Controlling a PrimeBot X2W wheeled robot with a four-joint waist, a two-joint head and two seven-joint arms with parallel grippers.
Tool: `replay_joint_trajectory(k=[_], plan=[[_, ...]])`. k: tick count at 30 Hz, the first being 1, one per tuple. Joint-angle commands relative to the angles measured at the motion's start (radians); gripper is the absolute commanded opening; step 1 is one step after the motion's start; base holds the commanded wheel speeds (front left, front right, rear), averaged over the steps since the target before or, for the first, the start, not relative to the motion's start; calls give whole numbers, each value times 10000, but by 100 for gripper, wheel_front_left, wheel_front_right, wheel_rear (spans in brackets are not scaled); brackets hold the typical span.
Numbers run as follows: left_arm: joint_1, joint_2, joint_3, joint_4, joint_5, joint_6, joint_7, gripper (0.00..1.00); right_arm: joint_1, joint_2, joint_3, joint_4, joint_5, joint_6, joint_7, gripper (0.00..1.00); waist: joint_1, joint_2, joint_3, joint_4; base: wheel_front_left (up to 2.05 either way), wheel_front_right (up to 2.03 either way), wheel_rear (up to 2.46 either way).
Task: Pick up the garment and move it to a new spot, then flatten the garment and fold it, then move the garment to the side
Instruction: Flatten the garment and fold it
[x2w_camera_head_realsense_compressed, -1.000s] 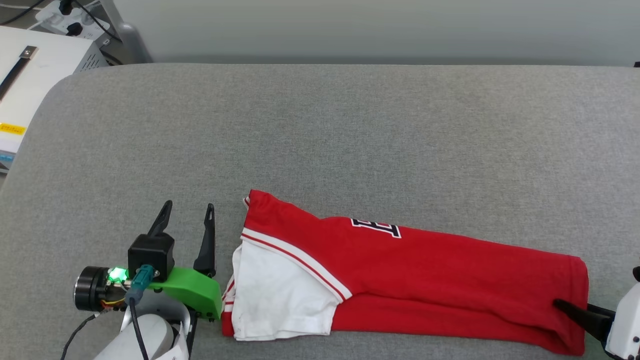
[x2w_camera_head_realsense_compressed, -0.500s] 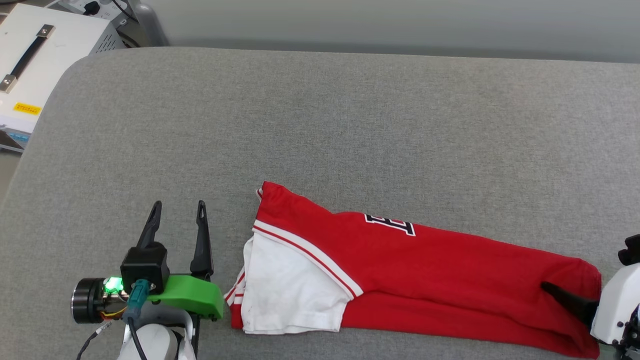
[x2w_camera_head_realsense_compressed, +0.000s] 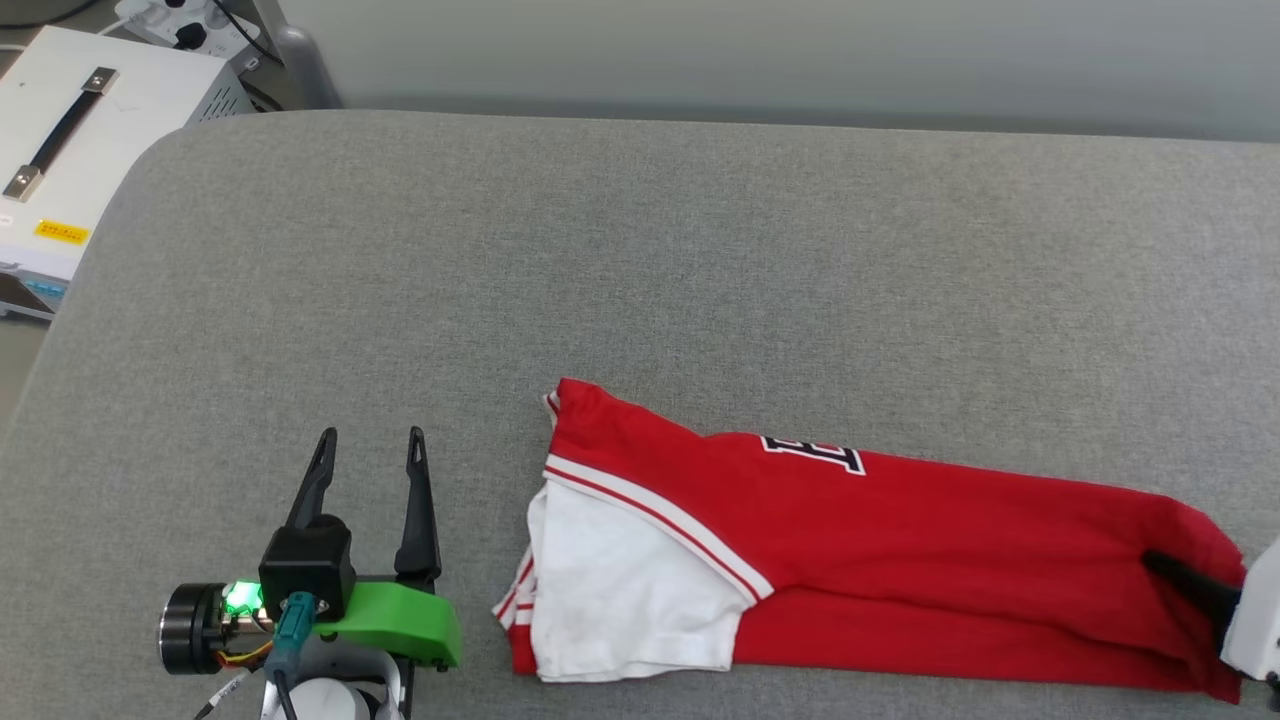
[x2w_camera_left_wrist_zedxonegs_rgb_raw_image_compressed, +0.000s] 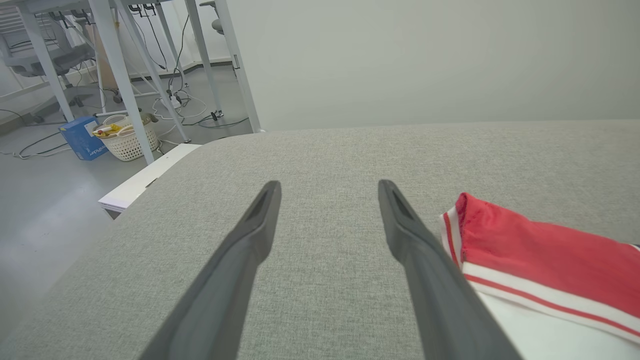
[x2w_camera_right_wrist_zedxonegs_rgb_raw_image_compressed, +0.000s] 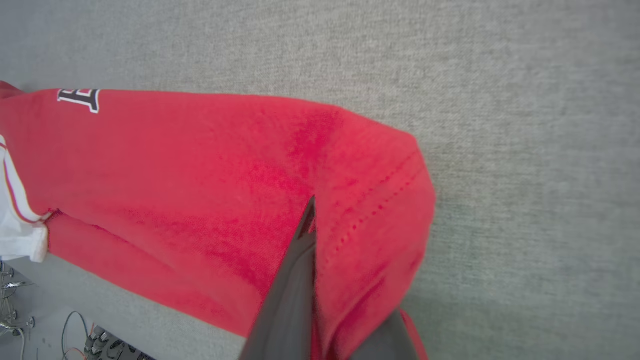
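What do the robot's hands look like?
The left hand has two long, pointy dark fingers on a black block, a bright green bracket, a glowing green light and a teal plug with a black cable. The right hand shows a dark finger and white casing.

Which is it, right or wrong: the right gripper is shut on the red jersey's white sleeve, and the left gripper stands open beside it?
Wrong in one point: the right gripper is shut on the red hem end of the jersey, not its white sleeve; the right wrist view shows this. The left gripper does stand open beside it.
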Motion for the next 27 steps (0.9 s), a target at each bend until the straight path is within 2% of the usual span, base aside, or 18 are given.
replay_joint_trajectory(k=[1,8,13,22,27], plan=[[196,-84,72,-36,153,-96,-58,100,95,-213,-165,122,109,-9,-96,0,-1,0,-72,-6,0,0,0],[291,-249,272,16,617,-443,-59,100,440,-1171,-663,524,245,-9,-16,0,-1,0,-239,-40,0,0,0],[395,-338,413,67,763,-601,-59,100,730,-1518,-1000,215,608,-9,251,0,-1,0,-398,-93,0,0,0],[495,-477,529,107,993,-885,-59,100,1298,-1777,-1193,-2209,581,-9,819,0,-1,0,-603,-77,0,0,0],[473,-546,579,51,1108,-956,-59,100,1163,-1535,-1258,-3660,278,-9,1289,0,-1,0,-513,-34,0,0,0]])
